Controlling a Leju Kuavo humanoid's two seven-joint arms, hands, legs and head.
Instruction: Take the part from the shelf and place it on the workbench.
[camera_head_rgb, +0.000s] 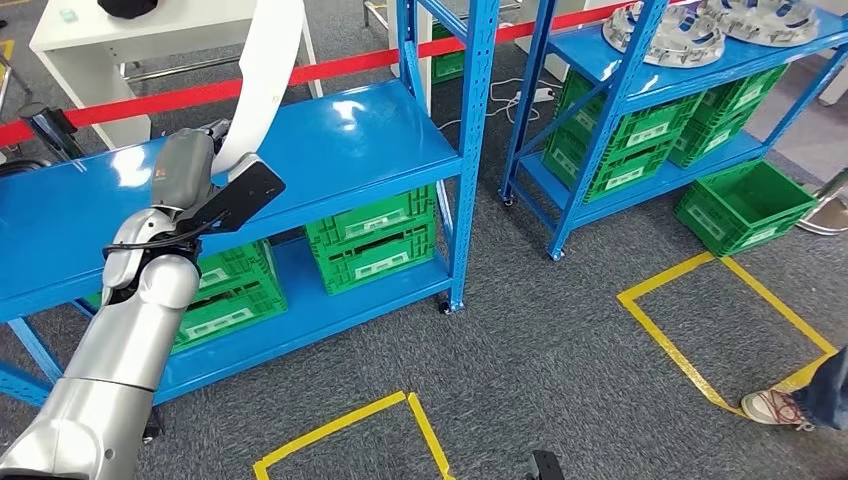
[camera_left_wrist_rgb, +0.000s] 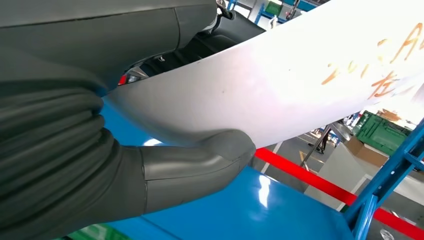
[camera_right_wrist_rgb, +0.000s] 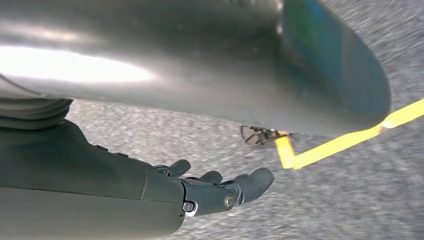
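Two blue steel shelf units stand on grey carpet: the near shelf on the left with a broad bare top, and the far shelf on the right carrying silver wheel-like parts on its top level. Green crates sit on the lower levels of both units, and one more stands on the floor at the right. Yellow tape squares mark the carpet. The part, a long curved white panel, rises above the near shelf's top, gripped at its lower end by the left hand; in the left wrist view the thumb presses against the panel's white face. The right hand hangs over the carpet, fingers loosely spread, holding nothing
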